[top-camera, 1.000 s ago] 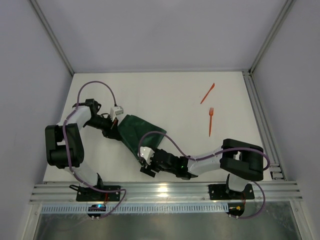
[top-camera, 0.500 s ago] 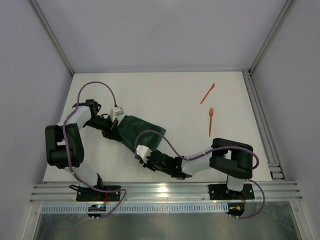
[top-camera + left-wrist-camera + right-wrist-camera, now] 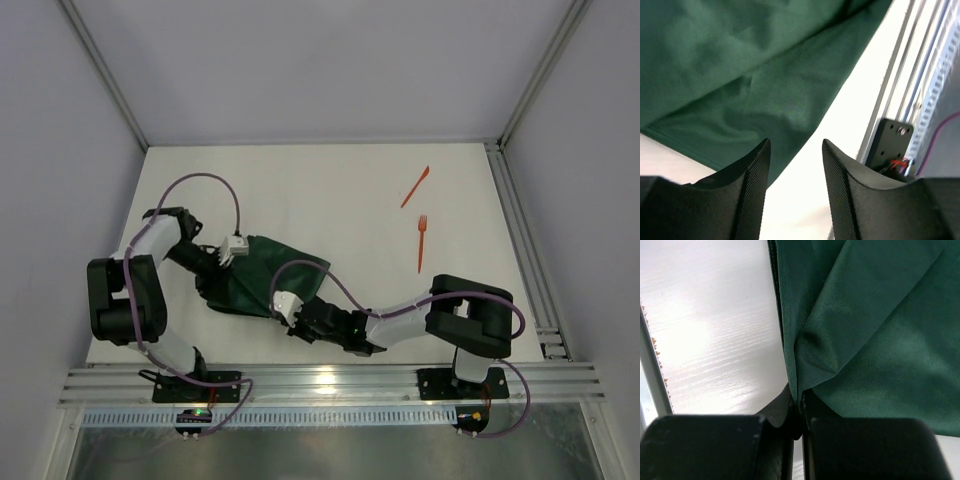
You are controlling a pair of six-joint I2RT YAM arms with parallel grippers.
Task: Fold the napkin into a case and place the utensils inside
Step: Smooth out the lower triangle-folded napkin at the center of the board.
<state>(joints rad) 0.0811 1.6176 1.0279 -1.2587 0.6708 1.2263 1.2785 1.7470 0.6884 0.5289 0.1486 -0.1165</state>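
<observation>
The dark green napkin [image 3: 265,275] lies rumpled and partly folded on the white table, left of centre. My left gripper [image 3: 212,282] is at its left edge, open; in the left wrist view [image 3: 792,145] part of the napkin's edge shows between the fingers, with bare table beside it. My right gripper [image 3: 293,322] is shut on the napkin's near edge; in the right wrist view [image 3: 800,405] a fold of the napkin [image 3: 880,315] is pinched between the jaws. The orange knife [image 3: 415,187] and orange fork [image 3: 422,243] lie apart at the far right.
An aluminium rail [image 3: 320,380] runs along the table's near edge and shows in the left wrist view [image 3: 900,100]. Another rail [image 3: 520,240] runs down the right side. Grey walls enclose the table. Purple cables loop over both arms.
The left gripper has swung toward the near left, and the napkin now spreads further that way. The right gripper has shifted slightly left and away, still pinching the napkin's near edge.
</observation>
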